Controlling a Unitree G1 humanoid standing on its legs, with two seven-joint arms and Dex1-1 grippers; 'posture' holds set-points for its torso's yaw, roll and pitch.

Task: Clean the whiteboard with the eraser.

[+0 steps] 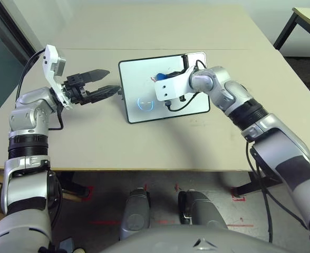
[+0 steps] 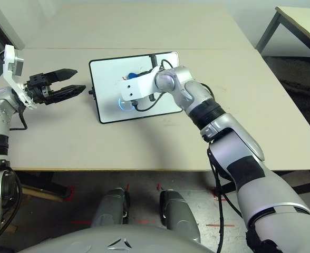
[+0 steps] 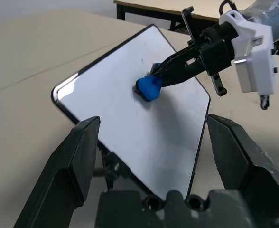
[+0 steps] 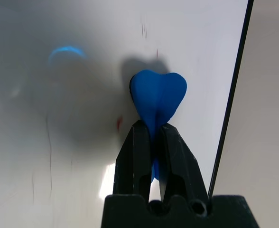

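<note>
On the table the board stands propped at a tilt, nearly wiped; faint red specks remain near the eraser. Right gripper pinches the eraser mid-board, pressed on it. You're mid-wipe; next, sweep over those specks, keeping pressure. Left gripper hangs spread just beside the board's edge, holding nothing.
</note>
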